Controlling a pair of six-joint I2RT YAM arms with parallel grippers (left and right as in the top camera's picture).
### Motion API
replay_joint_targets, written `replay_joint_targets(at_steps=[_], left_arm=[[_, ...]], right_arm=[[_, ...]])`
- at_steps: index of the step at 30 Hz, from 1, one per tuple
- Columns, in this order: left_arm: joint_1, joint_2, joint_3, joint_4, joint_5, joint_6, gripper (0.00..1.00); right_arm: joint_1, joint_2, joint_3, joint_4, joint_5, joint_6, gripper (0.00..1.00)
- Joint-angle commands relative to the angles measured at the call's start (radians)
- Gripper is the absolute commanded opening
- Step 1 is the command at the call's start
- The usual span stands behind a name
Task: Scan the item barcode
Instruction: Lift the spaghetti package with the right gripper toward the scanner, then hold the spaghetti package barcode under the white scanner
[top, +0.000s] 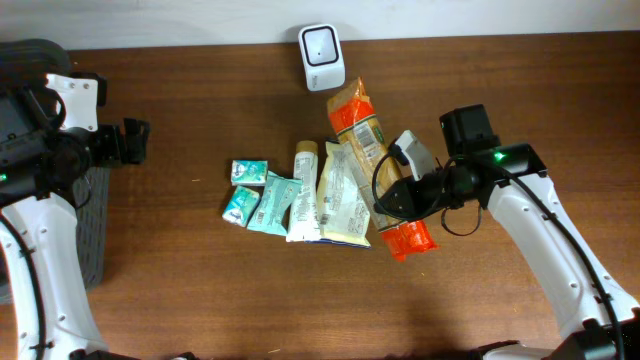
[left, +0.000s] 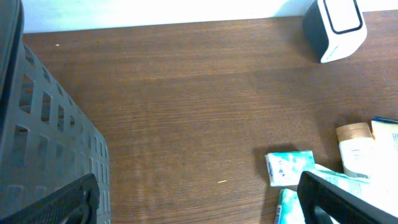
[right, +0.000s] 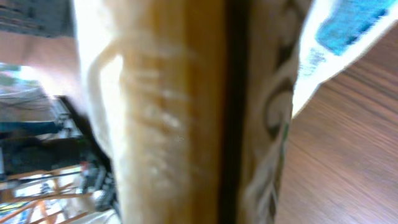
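We hold the packet (top: 358, 125) clenched in our right gripper (top: 392, 198), over the pile at mid-table. Its top end points toward the scanner (top: 322, 57) but is apart from it. So the pick looks done; by our reckoning, presenting the barcode to the scanner is what remains. We cannot see a barcode.

The packet is a long, crinkly film bag, tan with orange ends and a white label. The scanner is a white rounded box with a dark window. Teal pouches (top: 262, 195) lie flat on the wood-grain table (top: 200, 300). Our left gripper (top: 135, 140) gapes empty beside the dark slotted basket (left: 43, 124).
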Motion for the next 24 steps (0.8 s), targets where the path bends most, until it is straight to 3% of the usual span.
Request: replay_joint_targets(at_steps=[1, 8, 12, 14, 17, 18, 19, 21, 23, 24], left_arm=[[0.003, -0.002, -0.002, 0.002, 0.011, 0.015, 0.99], [0.003, -0.002, -0.002, 0.002, 0.011, 0.015, 0.99], [0.003, -0.002, -0.002, 0.002, 0.011, 0.015, 0.99], [0.003, -0.002, -0.002, 0.002, 0.011, 0.015, 0.99], [0.003, -0.002, -0.002, 0.002, 0.011, 0.016, 0.99], [0.003, -0.002, -0.002, 0.002, 0.011, 0.015, 0.99], [0.003, -0.002, -0.002, 0.002, 0.011, 0.015, 0.99], [0.003, -0.002, -0.002, 0.002, 0.011, 0.016, 0.99], [0.003, -0.002, -0.002, 0.002, 0.011, 0.015, 0.99], [0.003, -0.002, -0.002, 0.002, 0.011, 0.015, 0.99]], right_arm=[[0.003, -0.018, 0.029, 0.042, -0.307, 0.006, 0.04], [0.031, -0.018, 0.111, 0.036, -0.334, 0.036, 0.04], [0.132, -0.018, 0.198, 0.024, -0.101, 0.182, 0.04], [0.171, -0.001, 0.324, -0.054, 0.063, 0.211, 0.04], [0.253, 0.212, 0.778, -0.280, 0.530, 0.206, 0.04], [0.293, 0.375, 0.988, -0.332, 0.785, 0.180, 0.04], [0.322, 0.495, 1.082, -0.313, 1.016, 0.172, 0.04], [0.349, 0.621, 1.100, -0.188, 1.394, 0.142, 0.04], [0.357, 0.789, 1.100, 0.095, 1.742, -0.010, 0.04], [0.346, 0.872, 1.100, 0.307, 1.852, -0.154, 0.04]])
